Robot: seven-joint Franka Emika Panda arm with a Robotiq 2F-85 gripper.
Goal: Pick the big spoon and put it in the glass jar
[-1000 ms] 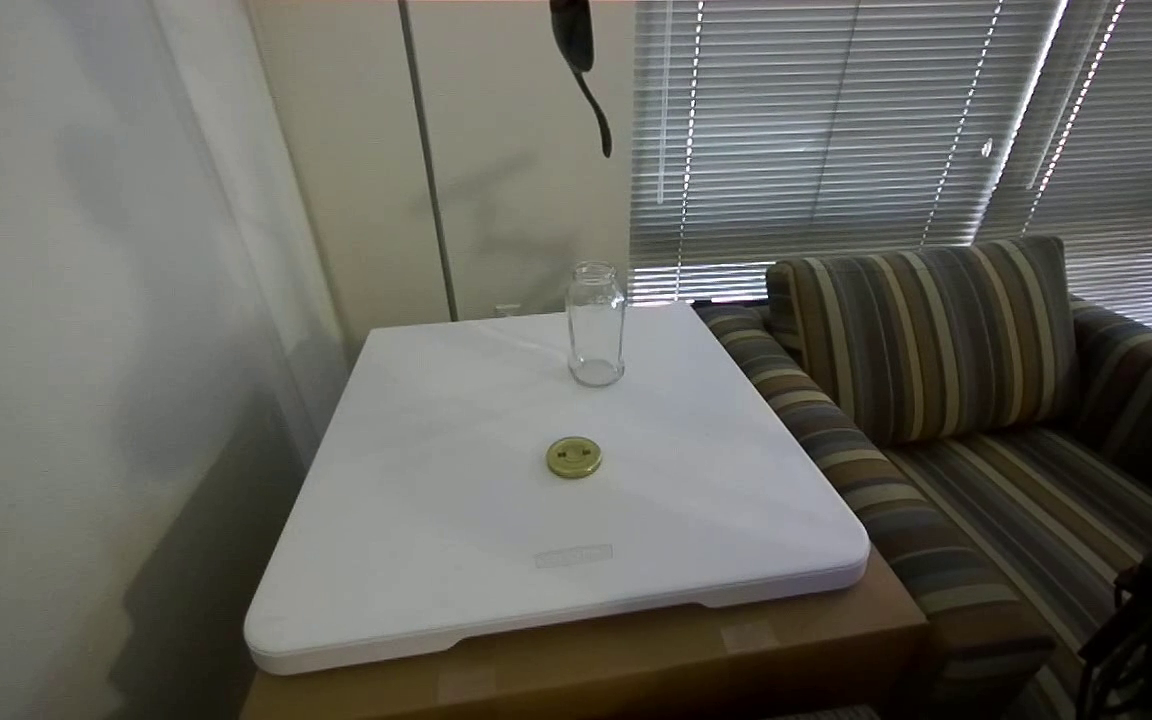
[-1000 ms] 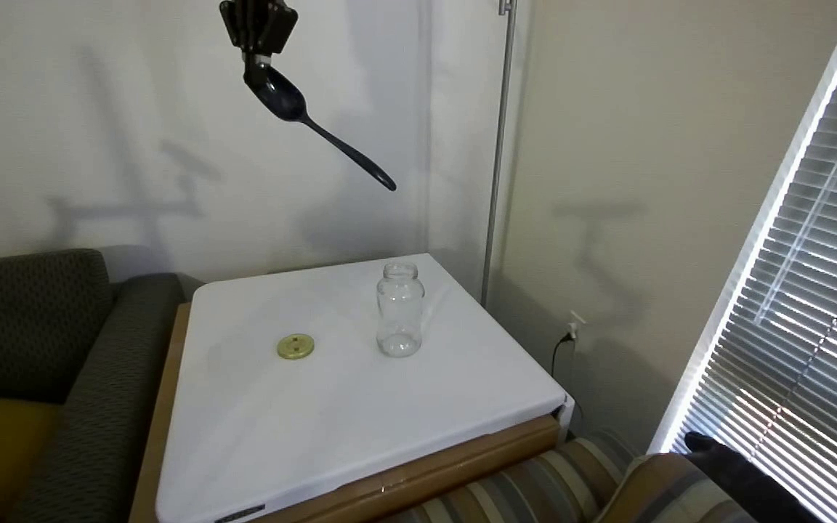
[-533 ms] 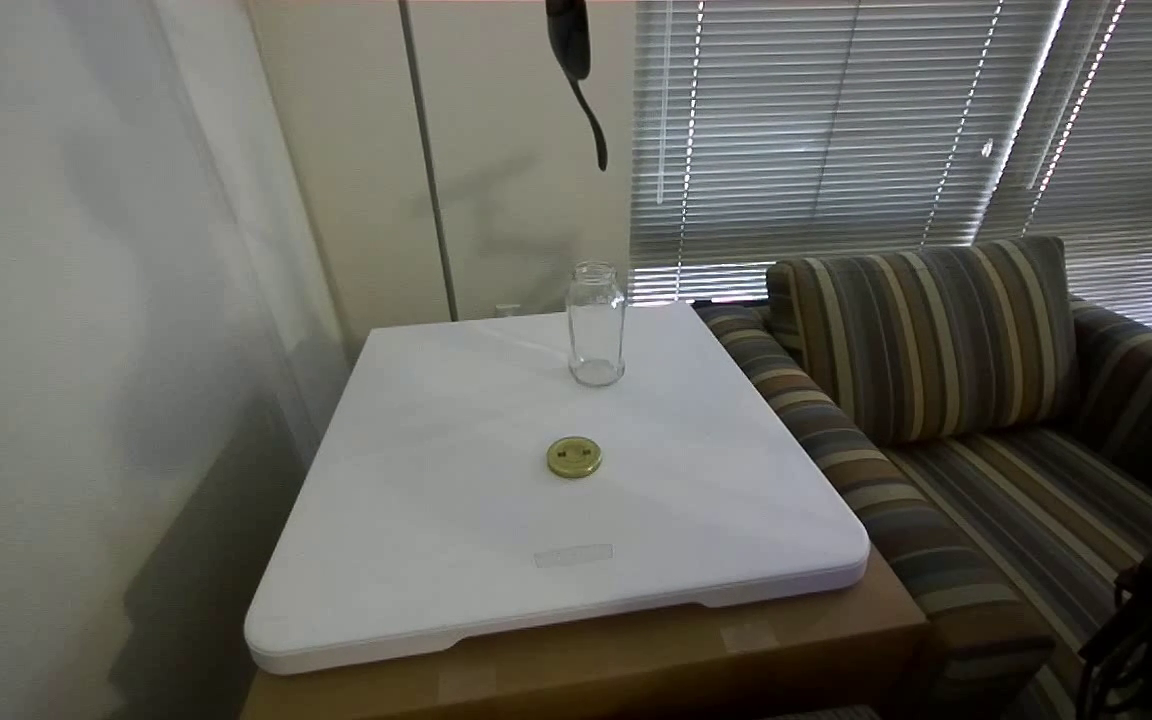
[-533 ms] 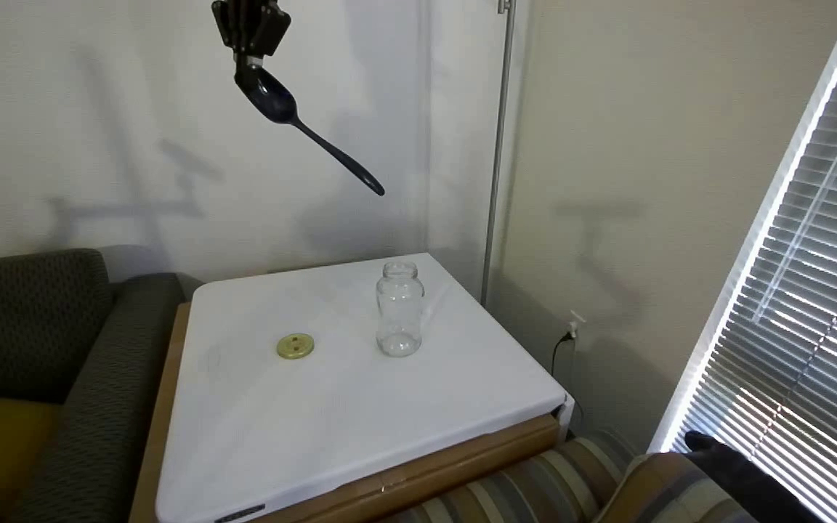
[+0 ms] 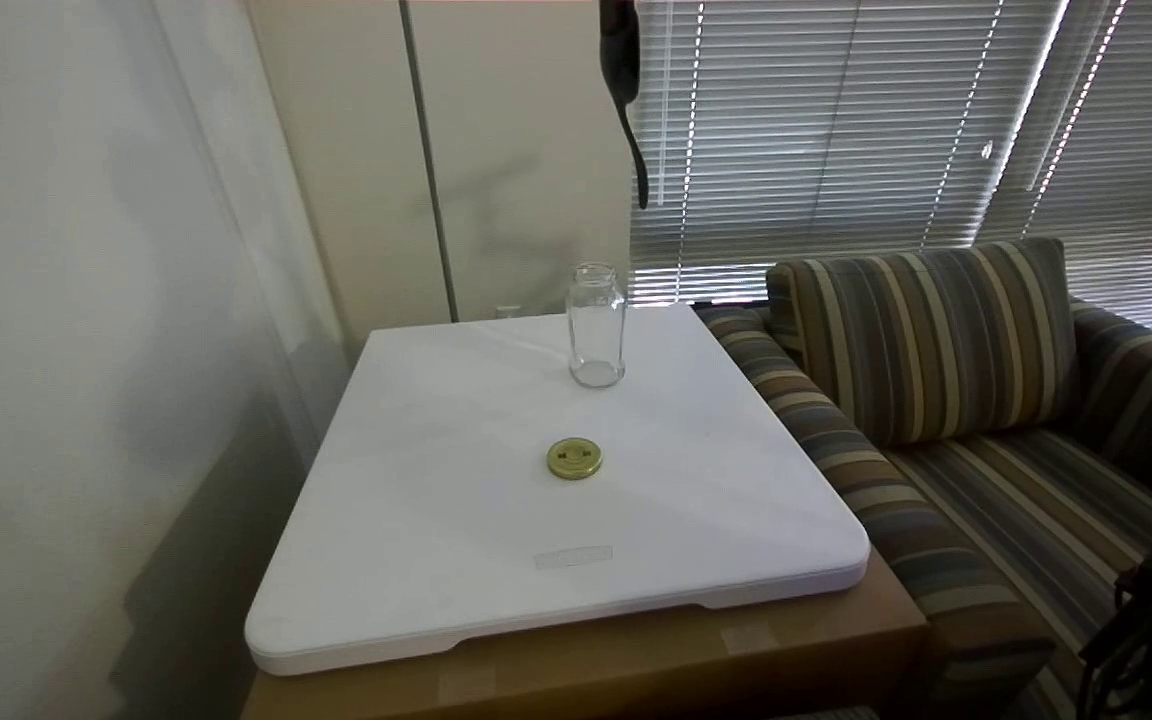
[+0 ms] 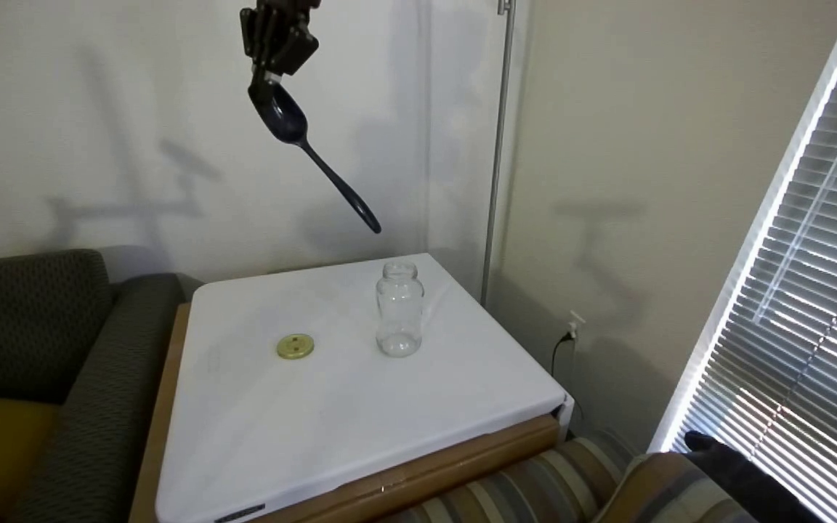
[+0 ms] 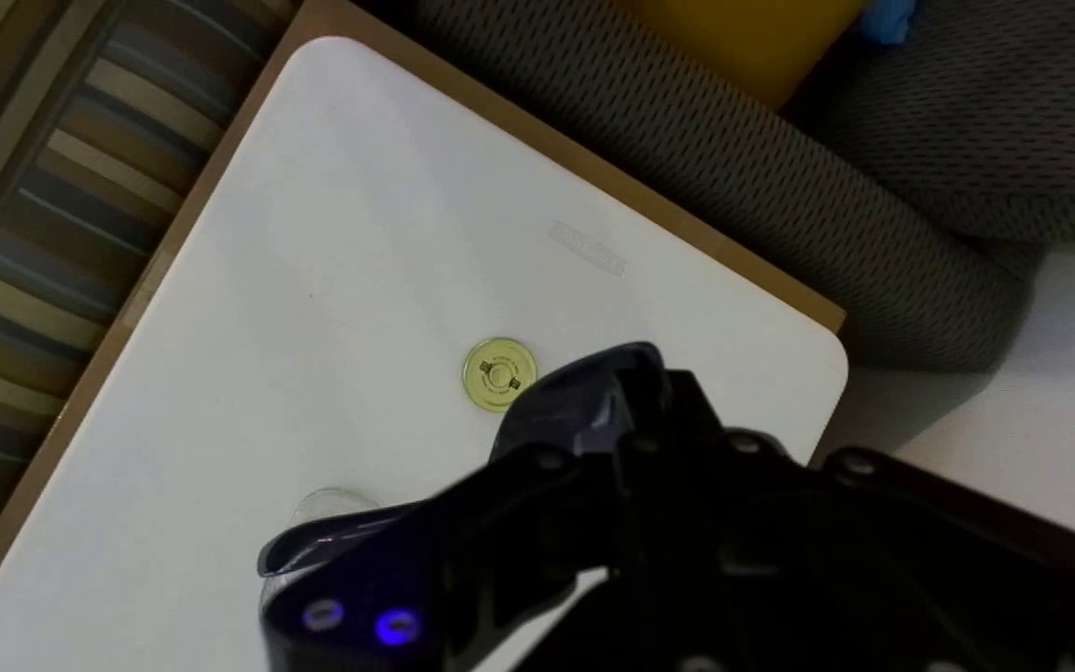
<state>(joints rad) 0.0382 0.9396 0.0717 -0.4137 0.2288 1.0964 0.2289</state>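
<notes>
Gripper (image 6: 265, 83) clamped on the spoon (image 6: 296, 133) by its bowl. Spoon hangs tilted, handle down, higher than the jar (image 6: 399, 312) and apart from it. Risk: lowered at this slant, the handle could strike the rim, toppling the jar.

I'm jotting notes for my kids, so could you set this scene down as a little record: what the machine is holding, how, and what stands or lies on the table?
Held: black spoon, bowl end in the pincer
Tilt: slanting in mid-air, bowl end uppermost
Standing: jar, clear glass, open, nothing seen inside
Lying flat: yellow disc, apart from the jar
Surface: white table
Progress: spoon not yet in the jar
</notes>
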